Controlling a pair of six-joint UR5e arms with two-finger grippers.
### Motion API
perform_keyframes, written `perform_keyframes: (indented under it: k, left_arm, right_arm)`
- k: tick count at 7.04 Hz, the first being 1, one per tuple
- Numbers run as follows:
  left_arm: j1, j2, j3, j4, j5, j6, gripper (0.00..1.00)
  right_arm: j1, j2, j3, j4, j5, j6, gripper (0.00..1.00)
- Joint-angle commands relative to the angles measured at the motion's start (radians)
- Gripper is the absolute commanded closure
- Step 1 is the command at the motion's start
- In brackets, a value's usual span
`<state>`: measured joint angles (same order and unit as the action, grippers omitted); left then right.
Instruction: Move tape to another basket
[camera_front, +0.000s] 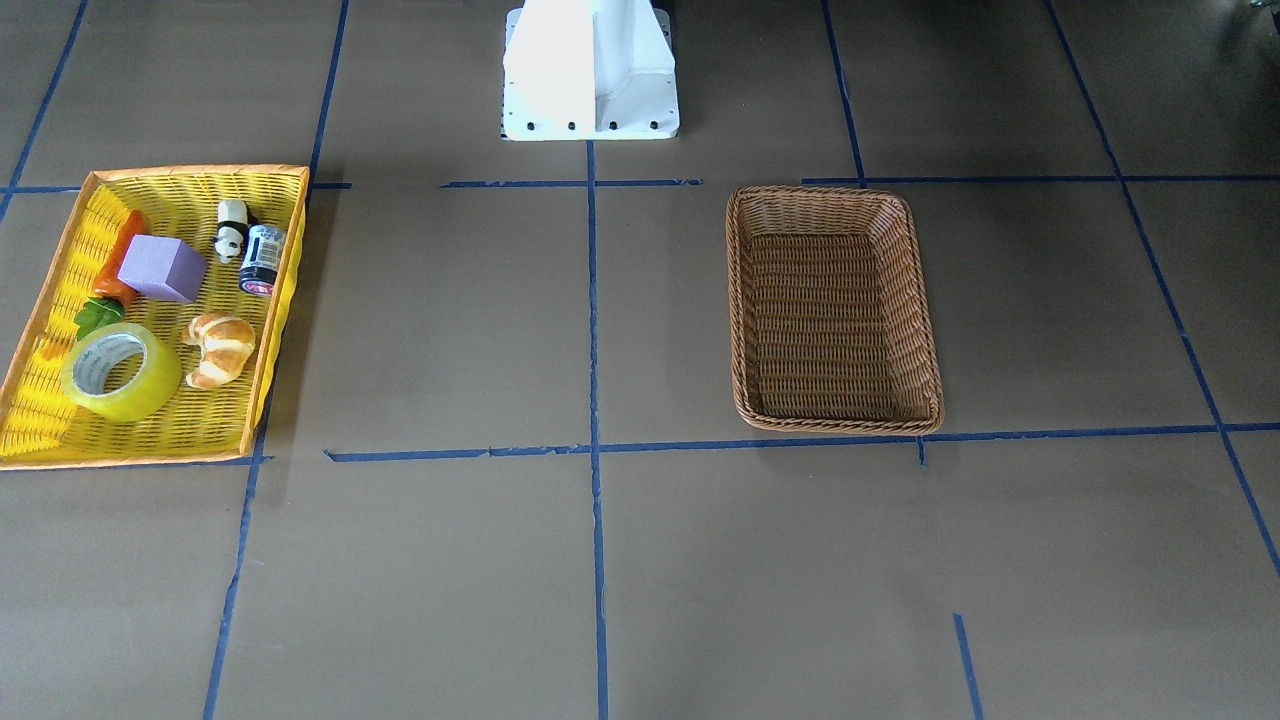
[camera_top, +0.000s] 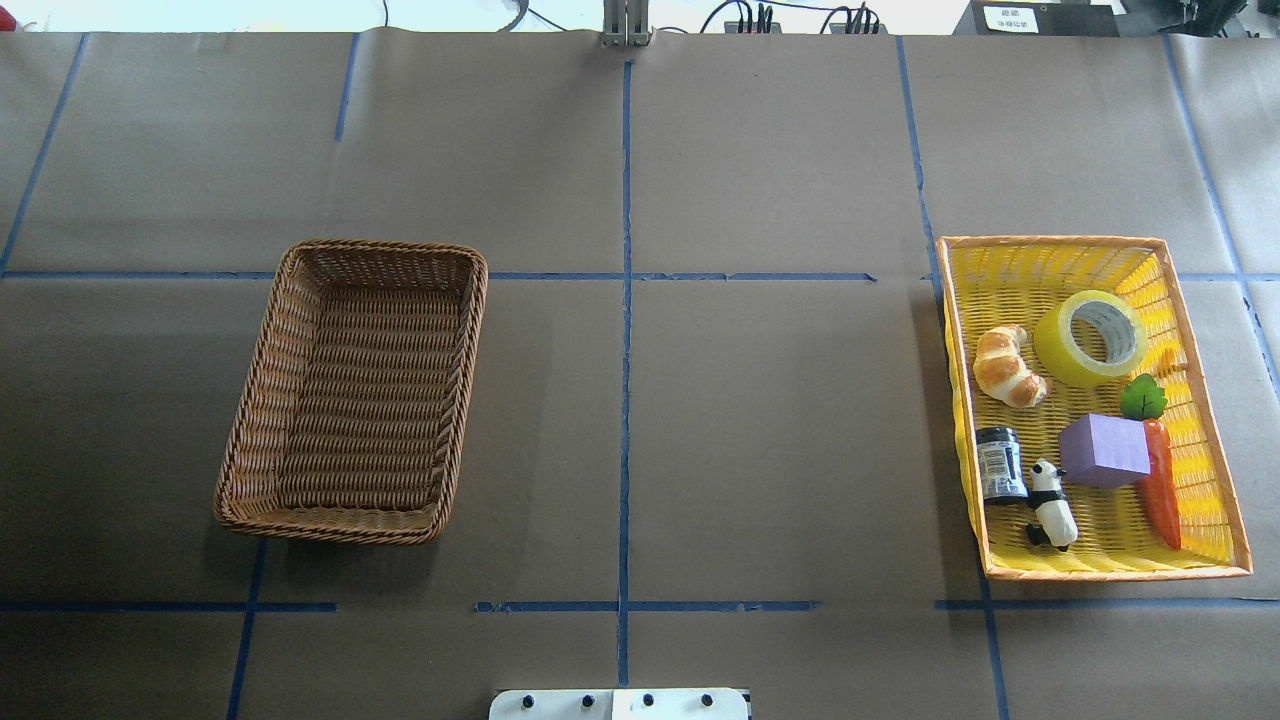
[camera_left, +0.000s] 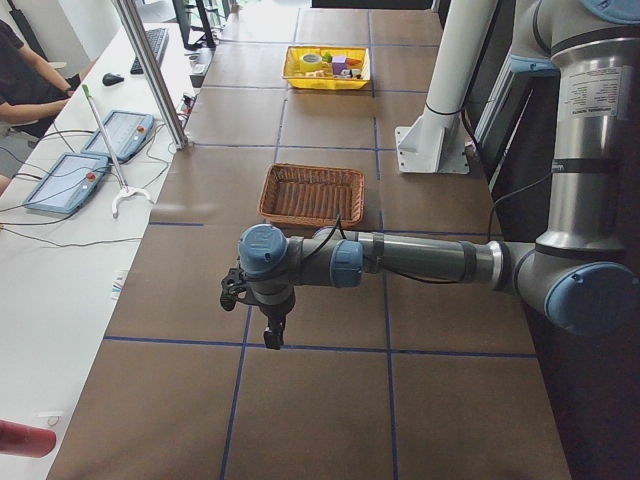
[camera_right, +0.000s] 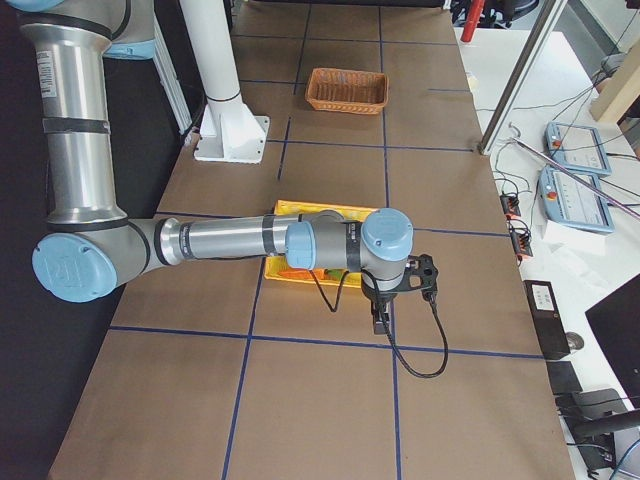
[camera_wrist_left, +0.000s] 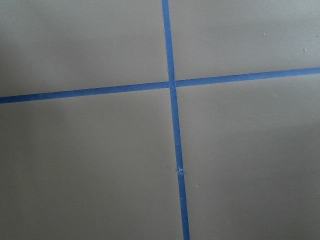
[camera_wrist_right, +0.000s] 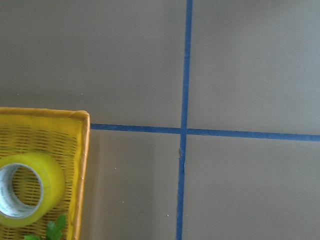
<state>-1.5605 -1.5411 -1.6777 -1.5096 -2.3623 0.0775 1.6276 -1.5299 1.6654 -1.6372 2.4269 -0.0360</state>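
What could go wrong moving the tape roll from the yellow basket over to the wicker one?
1. The tape sits close to the croissant, the carrot's leaves and the far wall of the yellow basket; a grasp may bump them or drag them along.
2. The wicker basket lies far across the table, on the robot's left, so a long carry or hand-over could let the smooth roll slip.
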Motion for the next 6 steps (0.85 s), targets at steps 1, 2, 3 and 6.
perform_keyframes:
  k: [1, 2, 3, 6]
  left_arm:
    - [0.000, -0.004, -0.002, -0.001, 0.000, -0.001, 0.00]
    - [0.000, -0.004, -0.004, -0.001, 0.000, -0.001, 0.00]
    - [-0.001, -0.004, -0.010, -0.003, 0.000, 0.001, 0.00]
    - [0.000, -0.005, -0.011, -0.001, -0.002, 0.001, 0.00]
  right_arm:
    - [-0.017, -0.001, 0.086, 0.004, 0.060, 0.068, 0.00]
    - [-0.078, -0.009, 0.170, 0.002, 0.052, 0.168, 0.00]
    - [-0.188, -0.007, 0.233, 0.004, -0.022, 0.317, 0.00]
    - [-0.420, 0.002, 0.260, 0.075, -0.126, 0.606, 0.00]
